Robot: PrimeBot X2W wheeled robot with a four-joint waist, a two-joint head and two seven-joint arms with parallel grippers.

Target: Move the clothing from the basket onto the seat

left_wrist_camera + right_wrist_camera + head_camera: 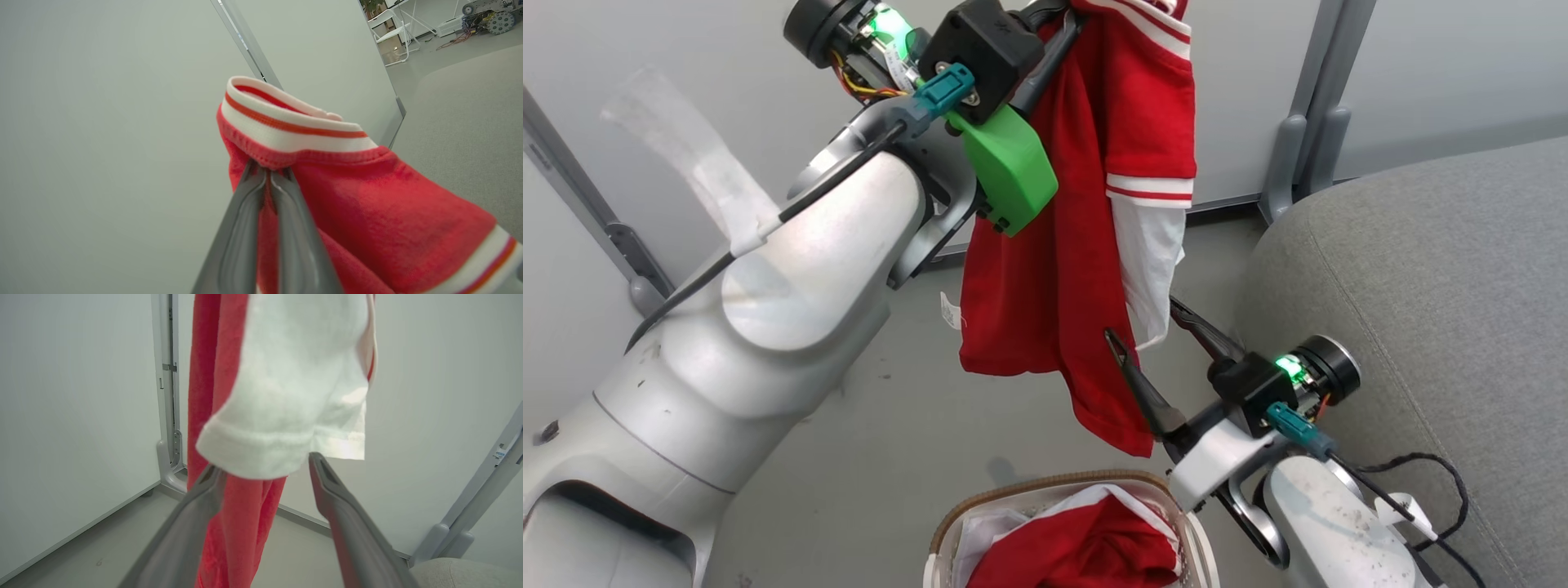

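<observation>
Fingers point(239, 232) of our left gripper point(267, 171) press together on a red jersey point(1045, 286) just under its striped collar, holding it high above the floor point(890, 425). The right gripper point(1141, 318) is moving below with its fingers spread wide.

To the robot's right, the grey seat point(1421, 269) takes up that side of the head view, and the stretch we see carries no clothing. The jersey hangs full length between the two arms, its hem above the basket point(1013, 487) and beside the seat, not over it. The basket sits on the floor at the lower edge, with a second red-and-white heap point(1086, 547) inside. Smallest of all, the jersey's white sleeve point(286, 416) dangles at the tips of the open right fingers; we cannot tell whether they touch it.

We judge the task barely begun: one garment is lifted out but not delivered, and at least one more lies in the basket. What is left, as we read it, is carrying the jersey across to the cushion, letting go, and returning for the rest.
</observation>
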